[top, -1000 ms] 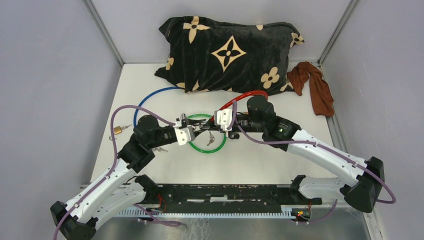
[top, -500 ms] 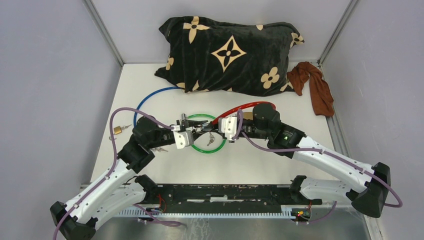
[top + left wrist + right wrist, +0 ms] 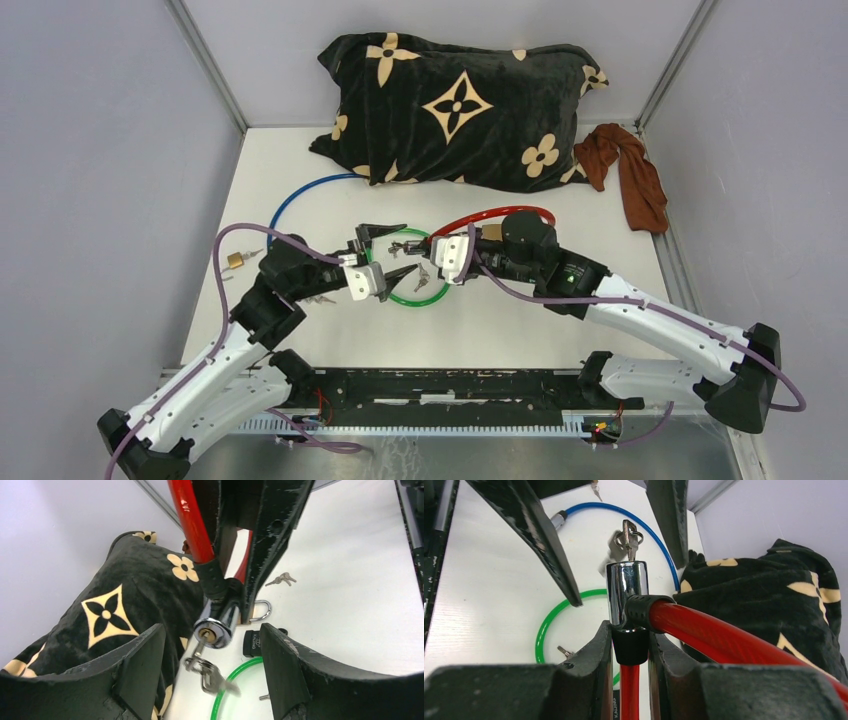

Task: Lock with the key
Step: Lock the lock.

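Observation:
The red cable lock (image 3: 490,215) has a chrome cylinder (image 3: 216,627) with a key (image 3: 200,647) in its keyhole. A ring with spare keys (image 3: 214,679) hangs from that key. My right gripper (image 3: 630,635) is shut on the lock's black collar (image 3: 630,647) and holds the cylinder (image 3: 626,592) above the table. My left gripper (image 3: 212,647) is open. Its fingers (image 3: 142,660) stand on either side of the key without touching it. In the top view the left gripper (image 3: 383,250) faces the right gripper (image 3: 440,252) at the table's middle.
A green cable loop (image 3: 415,298) lies under the grippers. A blue cable (image 3: 300,190) and a brass padlock (image 3: 236,260) lie to the left, and loose keys (image 3: 320,298) lie by the left arm. A black patterned pillow (image 3: 460,100) and a brown cloth (image 3: 630,170) are at the back.
My left gripper has opened and drawn back slightly, leaving the key in the cylinder. The right gripper has shifted a little while still holding the lock.

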Robot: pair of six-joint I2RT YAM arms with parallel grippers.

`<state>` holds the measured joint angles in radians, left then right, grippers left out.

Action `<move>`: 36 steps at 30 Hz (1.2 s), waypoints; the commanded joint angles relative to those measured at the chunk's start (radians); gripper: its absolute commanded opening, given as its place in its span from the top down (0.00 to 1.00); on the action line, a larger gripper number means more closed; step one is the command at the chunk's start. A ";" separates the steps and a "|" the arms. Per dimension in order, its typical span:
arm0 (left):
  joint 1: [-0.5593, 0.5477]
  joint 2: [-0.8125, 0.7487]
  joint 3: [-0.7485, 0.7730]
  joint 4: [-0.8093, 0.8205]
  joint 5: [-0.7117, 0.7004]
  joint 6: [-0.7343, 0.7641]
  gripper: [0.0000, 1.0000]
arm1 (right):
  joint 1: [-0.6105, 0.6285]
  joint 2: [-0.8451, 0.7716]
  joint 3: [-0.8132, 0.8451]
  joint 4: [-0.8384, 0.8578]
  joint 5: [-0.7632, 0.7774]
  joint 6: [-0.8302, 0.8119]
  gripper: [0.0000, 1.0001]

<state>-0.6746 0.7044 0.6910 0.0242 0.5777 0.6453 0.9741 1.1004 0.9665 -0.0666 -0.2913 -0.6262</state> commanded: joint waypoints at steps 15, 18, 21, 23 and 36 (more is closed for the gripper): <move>-0.006 -0.001 0.137 -0.209 -0.085 0.011 0.70 | -0.002 -0.025 0.057 -0.024 0.043 -0.027 1.00; -0.005 0.010 0.136 -0.222 -0.081 0.027 0.66 | -0.002 -0.032 0.058 -0.021 0.038 -0.027 1.00; -0.005 0.012 0.143 -0.235 -0.079 0.030 0.62 | -0.002 -0.034 0.059 -0.022 0.035 -0.026 1.00; -0.005 0.012 0.145 -0.244 -0.068 0.030 0.59 | -0.003 -0.031 0.059 -0.020 0.035 -0.025 1.00; -0.006 0.037 0.149 -0.241 -0.107 -0.104 0.98 | -0.002 -0.032 0.068 0.009 0.047 -0.016 1.00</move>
<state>-0.6765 0.7280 0.8021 -0.2291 0.5018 0.6617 0.9684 1.0985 0.9760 -0.1680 -0.2604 -0.6407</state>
